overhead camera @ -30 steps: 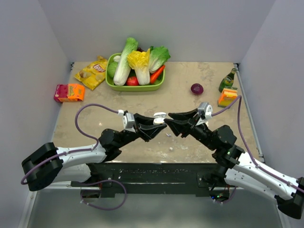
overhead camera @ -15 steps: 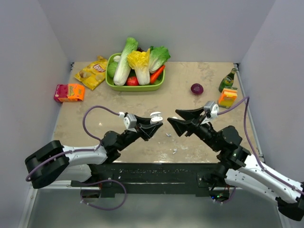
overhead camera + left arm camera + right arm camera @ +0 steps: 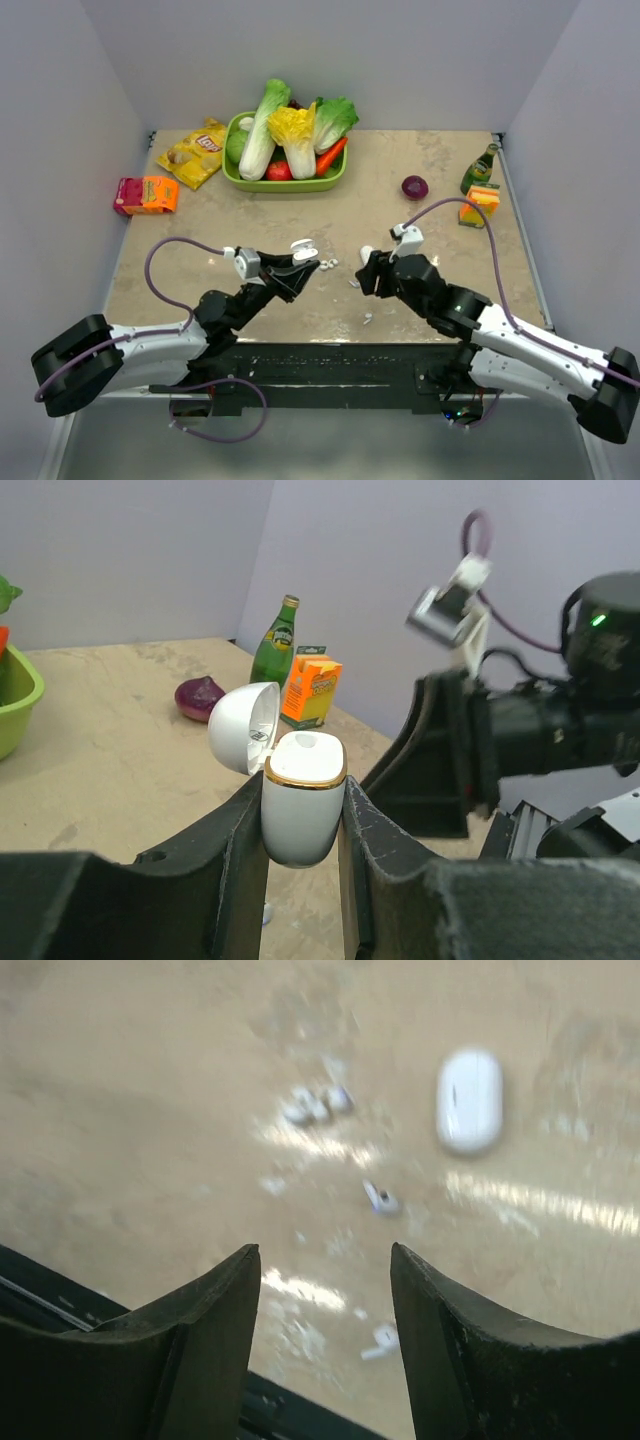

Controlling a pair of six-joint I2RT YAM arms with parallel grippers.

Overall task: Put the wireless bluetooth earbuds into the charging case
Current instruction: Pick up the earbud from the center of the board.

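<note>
My left gripper (image 3: 298, 265) is shut on the charging case (image 3: 303, 247), a white pebble with a gold rim. It holds the case upright above the table with the lid swung open. In the left wrist view the case (image 3: 303, 815) sits between my fingers, and the lid (image 3: 243, 725) leans back to the left. My right gripper (image 3: 365, 275) is open and empty, tilted down over the table. Two earbuds lie loose on the table, one (image 3: 354, 283) by the right fingertips and one (image 3: 368, 319) near the front edge. The right wrist view shows both, the first (image 3: 380, 1198) and the second (image 3: 380, 1340).
A few small white bits (image 3: 328, 264) lie between the grippers. A blurred white oval object (image 3: 469, 1100) lies beyond the earbuds. A green basin (image 3: 285, 186) of vegetables, a chips bag (image 3: 195, 152) and a red carton (image 3: 145, 194) stand at the back left. An onion (image 3: 414, 187), a bottle (image 3: 480, 168) and a juice box (image 3: 479, 204) are at the right.
The grippers had met at the case in mid-table. The left one has drawn back left with the open case. The right one has moved off it and tipped down towards the table.
</note>
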